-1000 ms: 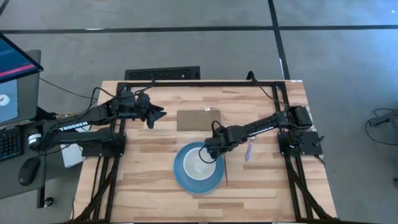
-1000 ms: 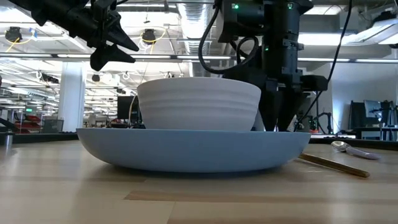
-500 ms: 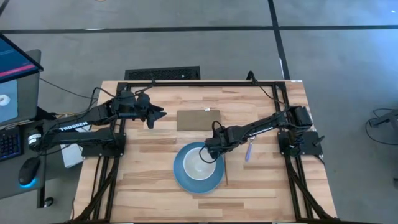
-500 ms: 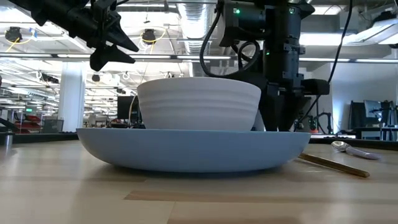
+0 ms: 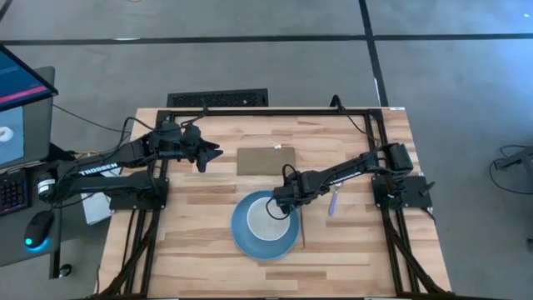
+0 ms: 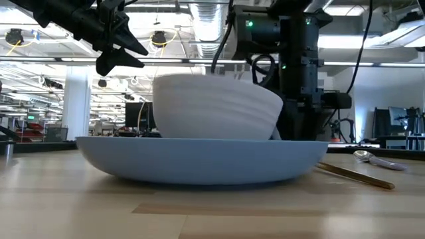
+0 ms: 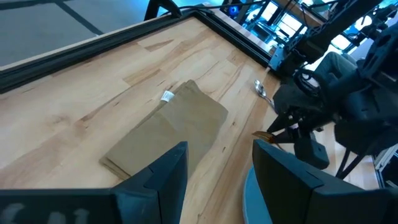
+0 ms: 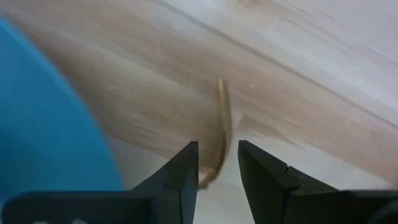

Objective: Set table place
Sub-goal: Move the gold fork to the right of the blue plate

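Right pincer [image 5: 278, 210], fingers narrowly apart, is at the gold fork beside the round blue plate [image 5: 243, 237], frame centre; ease down gently. Left pincer [image 5: 214, 152] hovers parted, upper left

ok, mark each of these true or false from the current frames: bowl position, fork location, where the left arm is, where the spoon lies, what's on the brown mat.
1. The white bowl sits level on the blue plate. False: it is tilted.
2. The gold fork lies on the table beside the plate. True.
3. The left gripper is down at the plate. False: it hangs apart, near the brown mat; the right gripper is at the fork.
4. The spoon lies in the bowl. False: it lies on the table.
5. Nothing rests on the brown mat. True.
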Motion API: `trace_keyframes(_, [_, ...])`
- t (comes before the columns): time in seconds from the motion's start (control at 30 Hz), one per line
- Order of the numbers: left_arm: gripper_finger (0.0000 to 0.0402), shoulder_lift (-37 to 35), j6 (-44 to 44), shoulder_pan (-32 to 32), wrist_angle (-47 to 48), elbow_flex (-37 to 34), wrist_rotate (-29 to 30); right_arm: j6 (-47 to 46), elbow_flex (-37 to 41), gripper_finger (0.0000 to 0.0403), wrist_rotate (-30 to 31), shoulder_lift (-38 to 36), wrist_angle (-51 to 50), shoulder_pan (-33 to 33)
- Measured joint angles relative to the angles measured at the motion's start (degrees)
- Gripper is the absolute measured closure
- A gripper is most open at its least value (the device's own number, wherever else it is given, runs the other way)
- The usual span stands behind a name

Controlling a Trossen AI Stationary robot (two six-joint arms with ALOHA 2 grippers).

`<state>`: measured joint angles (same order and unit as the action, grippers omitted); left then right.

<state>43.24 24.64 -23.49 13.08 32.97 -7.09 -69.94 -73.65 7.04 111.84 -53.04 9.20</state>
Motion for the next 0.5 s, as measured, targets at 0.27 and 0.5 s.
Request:
trace_keyframes(0.27, [0.0233, 0.0, 0.02, 0.0, 0.37, 0.0, 0.0, -0.69, 0.02, 0.0279, 0.54, -0.01, -0.32, 0.42])
trace_keyframes(0.5, [0.0233, 0.0, 0.02, 0.0, 0.4, 0.0, 0.0, -0.1, 0.02, 0.0339, 0.49, -0.03, -0.06, 0.42])
